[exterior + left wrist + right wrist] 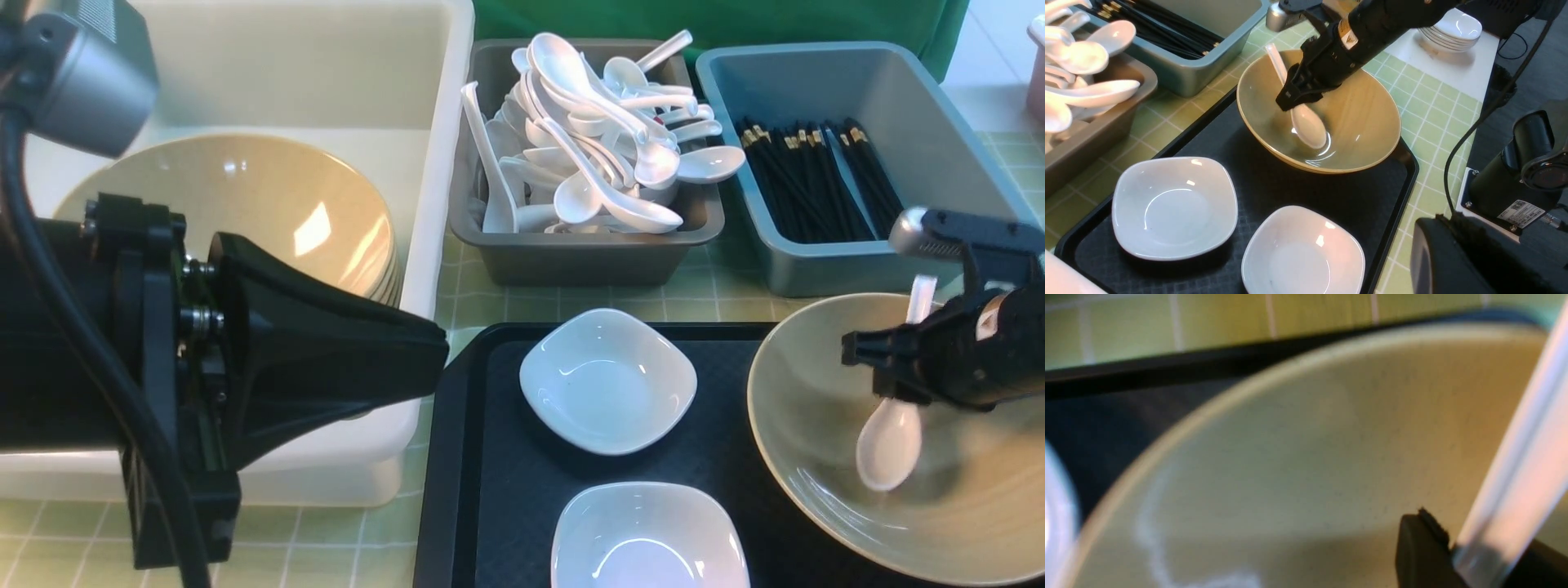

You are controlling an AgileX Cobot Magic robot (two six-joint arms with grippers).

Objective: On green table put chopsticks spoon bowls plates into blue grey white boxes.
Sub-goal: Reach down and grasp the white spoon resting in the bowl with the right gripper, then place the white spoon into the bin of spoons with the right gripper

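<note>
My right gripper (894,367) is shut on the handle of a white spoon (888,445), whose scoop hangs low inside a big tan bowl (808,425) on the black tray (490,457). The left wrist view shows the same grip (1294,96), spoon (1308,126) and bowl (1363,122). In the right wrist view the handle (1515,465) sits between the fingers (1425,547). My left gripper (437,347) looks shut and empty, raised in front of the white box (441,163), which holds stacked tan bowls (269,204). Two white square dishes (608,380) (649,539) lie on the tray.
A grey box (571,261) piled with white spoons (596,139) stands behind the tray. A blue box (816,269) with black chopsticks (816,180) is to its right. A stack of white plates (1449,28) sits on a white surface beyond the green table.
</note>
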